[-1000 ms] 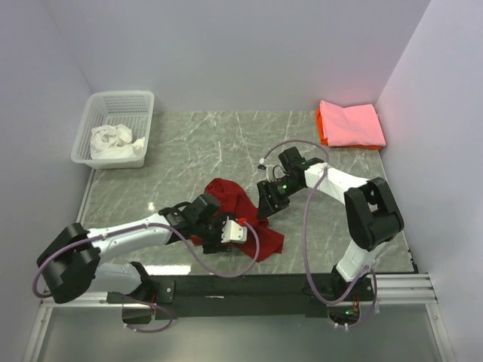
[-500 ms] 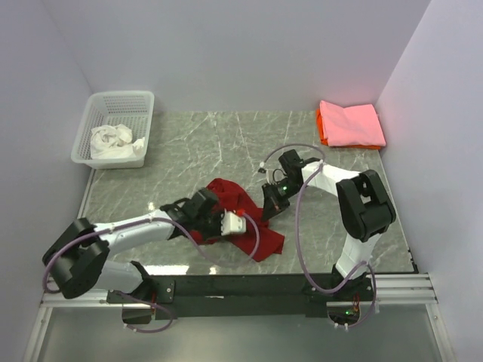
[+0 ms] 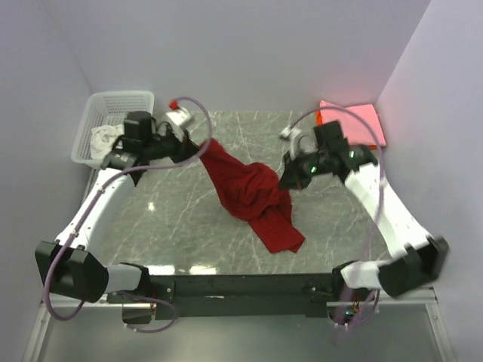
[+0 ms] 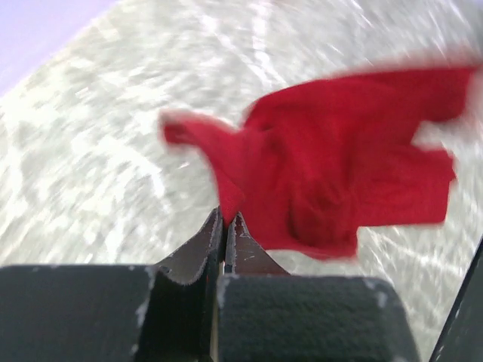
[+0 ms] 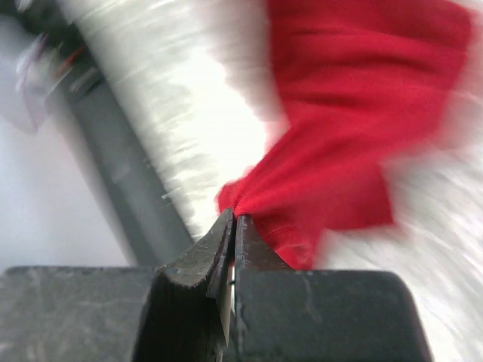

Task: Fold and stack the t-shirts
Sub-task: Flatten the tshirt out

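Observation:
A deep red t-shirt (image 3: 253,196) hangs stretched between both grippers above the marble table (image 3: 173,219), its lower part trailing toward the front edge. My left gripper (image 3: 202,145) is shut on one end of the red shirt (image 4: 332,166), raised at the back left. My right gripper (image 3: 285,181) is shut on another edge of the red shirt (image 5: 355,128) at the right. A folded pink t-shirt (image 3: 361,118) lies on an orange one at the back right corner, partly hidden by the right arm. A white t-shirt (image 3: 100,138) lies crumpled in the basket.
A white lattice basket (image 3: 113,105) stands at the back left corner. Walls close in the table on the left, back and right. The black mounting rail (image 3: 241,286) runs along the near edge.
Both grippers closed on the red shirt and lifted it from a heap near the front. The left moved to the back left, the right up and rightward, spreading the cloth.

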